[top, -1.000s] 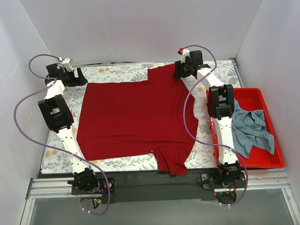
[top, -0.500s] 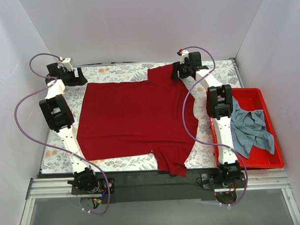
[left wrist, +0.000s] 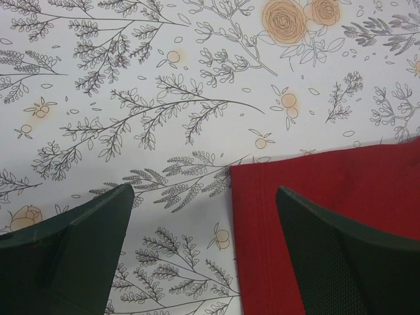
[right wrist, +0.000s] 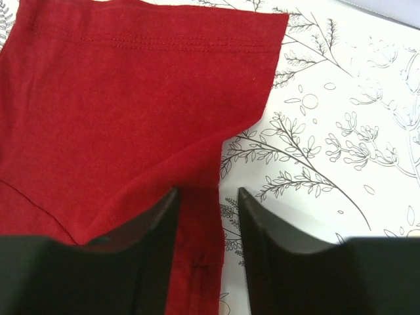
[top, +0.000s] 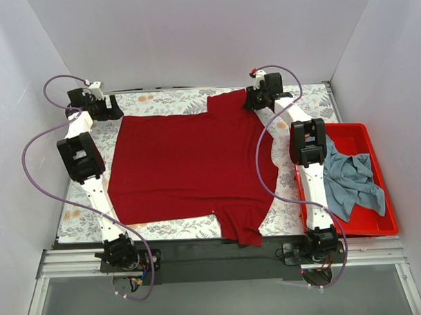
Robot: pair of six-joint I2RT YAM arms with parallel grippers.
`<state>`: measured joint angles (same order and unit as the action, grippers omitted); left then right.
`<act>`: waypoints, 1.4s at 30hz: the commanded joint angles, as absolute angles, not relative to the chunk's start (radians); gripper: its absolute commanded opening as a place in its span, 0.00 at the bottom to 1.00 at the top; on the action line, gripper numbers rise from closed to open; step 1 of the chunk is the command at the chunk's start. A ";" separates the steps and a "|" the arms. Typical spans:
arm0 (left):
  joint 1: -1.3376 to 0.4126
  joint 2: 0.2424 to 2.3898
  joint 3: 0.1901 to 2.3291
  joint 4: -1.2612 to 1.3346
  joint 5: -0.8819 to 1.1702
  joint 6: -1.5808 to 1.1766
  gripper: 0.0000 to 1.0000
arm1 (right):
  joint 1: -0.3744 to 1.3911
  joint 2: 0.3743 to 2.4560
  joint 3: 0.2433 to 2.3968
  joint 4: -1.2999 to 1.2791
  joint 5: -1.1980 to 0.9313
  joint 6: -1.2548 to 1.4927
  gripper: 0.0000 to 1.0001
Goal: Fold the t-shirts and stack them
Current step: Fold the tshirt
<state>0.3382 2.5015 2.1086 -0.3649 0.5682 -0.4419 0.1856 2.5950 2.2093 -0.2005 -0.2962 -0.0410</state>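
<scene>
Shirts counted: two. A large plain dark red cloth t-shirt [top: 190, 165] is spread flat across the middle of the table. A grey-blue cloth t-shirt [top: 353, 180] is bunched up in a bright red plastic bin [top: 355, 127] at the table's right edge, so nothing is stacked yet. One bin and two arms are seen.

The left arm is stretched to the far-left corner of the table. The left gripper [left wrist: 203, 195] is spread wide, nothing held, with a corner of the red shirt lying between its fingers, closer to one of them.

The right arm is reached out to the far side, where a sleeve sticks out. The right gripper [right wrist: 207, 197] is set narrower, with the sleeve's edge lying between its jaws. A sliver of tablecloth is visible beside the cloth in that gap, so it isn't clamped.

The table is covered by a white cloth printed with grey sprigs and orange flowers [top: 163, 101]. The whole thing is boxed in by plain white walls [top: 192, 34] on three sides.
</scene>
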 commanded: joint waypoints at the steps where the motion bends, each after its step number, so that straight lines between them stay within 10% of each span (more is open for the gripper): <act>1: 0.331 2.500 2.148 -0.356 0.568 -0.426 0.89 | 0.195 2.617 2.240 -0.198 -0.284 -0.052 0.44; 18: 0.328 2.502 2.169 -0.356 0.554 -0.414 0.88 | 0.276 2.652 2.312 -0.324 -0.098 -0.072 0.48; 24: 0.328 2.520 2.186 -0.350 0.554 -0.410 0.87 | 0.278 2.642 2.293 -0.351 -0.120 -0.054 0.01; 42: 0.310 2.548 2.221 -0.356 0.644 -0.325 0.74 | 0.227 2.500 2.232 -0.261 -0.110 -0.189 0.01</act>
<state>0.3195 2.5561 2.1937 -0.3420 0.5980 -0.3912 0.2279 2.5778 2.2414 -0.2886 -0.0895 -0.1593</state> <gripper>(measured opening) 0.762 0.023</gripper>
